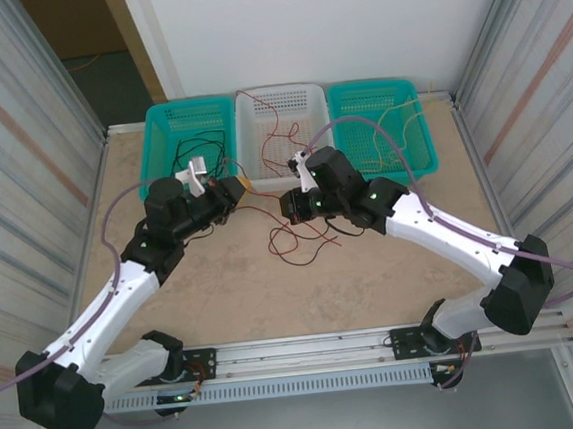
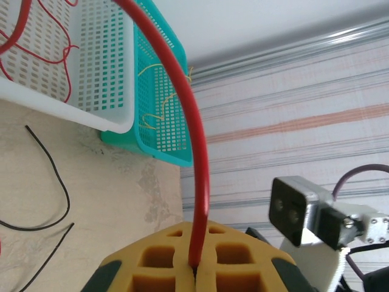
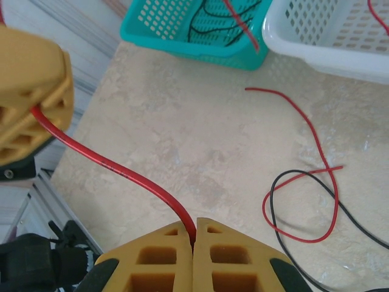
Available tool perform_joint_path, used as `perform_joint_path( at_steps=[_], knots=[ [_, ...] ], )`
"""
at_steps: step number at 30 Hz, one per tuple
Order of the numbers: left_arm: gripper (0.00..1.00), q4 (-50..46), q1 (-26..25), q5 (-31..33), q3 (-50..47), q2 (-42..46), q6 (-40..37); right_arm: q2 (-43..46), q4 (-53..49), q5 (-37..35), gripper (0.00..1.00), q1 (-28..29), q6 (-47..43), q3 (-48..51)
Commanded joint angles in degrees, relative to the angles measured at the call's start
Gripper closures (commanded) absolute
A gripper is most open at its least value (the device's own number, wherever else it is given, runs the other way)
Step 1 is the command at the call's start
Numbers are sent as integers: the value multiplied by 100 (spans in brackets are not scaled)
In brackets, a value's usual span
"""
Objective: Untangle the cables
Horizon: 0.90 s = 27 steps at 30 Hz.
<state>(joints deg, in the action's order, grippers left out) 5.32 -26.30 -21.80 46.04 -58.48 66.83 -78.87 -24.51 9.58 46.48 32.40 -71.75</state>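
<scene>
Left claw [image 2: 194,272] and right claw [image 3: 194,230] clamp the same red cable [image 3: 121,174].

We see bare table [image 1: 274,301] across the lower middle of the top view — open passage there. Three baskets [image 1: 253,117] block the upper edge, loose cables [image 1: 298,235] litter the centre, and ribbed walls [image 1: 20,147] close both sides.

The left claw [image 2: 194,269] pinches a red cable [image 2: 203,182] — arching upward.
</scene>
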Motion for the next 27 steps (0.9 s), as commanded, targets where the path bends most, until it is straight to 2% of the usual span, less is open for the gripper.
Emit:
perform_joint_path(
  at_steps=[1, 3, 4, 6, 8, 11, 17, 19, 21, 27],
  knots=[
    [100, -62, 38, 258, -22, 210, -199, 116, -383, -266, 100, -16, 64, -418],
    [98, -204, 38, 269, 33, 216, -311, 93, -483, -349, 100, -16, 47, -575],
    [93, -262, 38, 268, 59, 223, -370, 91, -522, -384, 100, -25, 22, -668],
    [79, -355, 38, 265, 87, 231, -463, 69, -615, -433, 100, -29, -35, -860],
    [59, -442, 38, 280, 99, 247, -567, 36, -711, -491, 100, -24, -108, -1064],
    [37, -700, 38, 319, 174, 325, -816, -18, -800, -511, 100, -46, -227, -1316],
    [24, -1733, 29, 703, 391, 642, -1559, -370, -1079, -362, 100, -270, -531, -2084],
    [12, -2057, 29, 891, 347, 788, -1728, -553, -1138, -247, 100, -428, -628, -2408],
    [10, -2282, 29, 979, 288, 921, -1836, -758, -1170, -166, 100, -596, -714, -2723],
    [14, -2483, 45, 1165, -99, 1259, -1849, -1774, -1396, -60, 100, -1215, -996, -4059]
  ],
)
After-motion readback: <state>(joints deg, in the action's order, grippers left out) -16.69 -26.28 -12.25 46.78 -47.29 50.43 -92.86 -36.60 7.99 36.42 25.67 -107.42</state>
